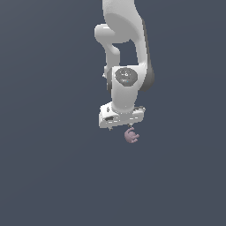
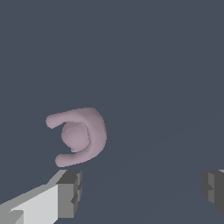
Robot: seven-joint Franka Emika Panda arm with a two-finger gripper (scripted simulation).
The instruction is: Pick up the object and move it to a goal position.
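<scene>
Arm (image 1: 126, 53) comes down from the top edge of the exterior view, wrist bent so the white gripper (image 1: 121, 128) points down. Its base is cut off by the frame.

The pink object (image 1: 131, 135) sits just under the gripper body, toward the exterior view's right, touching or nearly touching it; can't tell which from there. Fingers are hidden in that view, behind the gripper body.

Wrist view fills that in: two grey finger pads (image 2: 70, 192) spread wide apart, so the gripper (image 2: 142, 188) is released and grasps nothing. One pad is cut off by the frame edge. The object (image 2: 81, 135) lies near one pad, just beyond its tip, not between the two.

Wrist view also shows its shape: a round lump w/ two short curled prongs. The exterior view gives only a small blob.

Floor (image 1: 44, 176) is plain dark blue-grey.
</scene>
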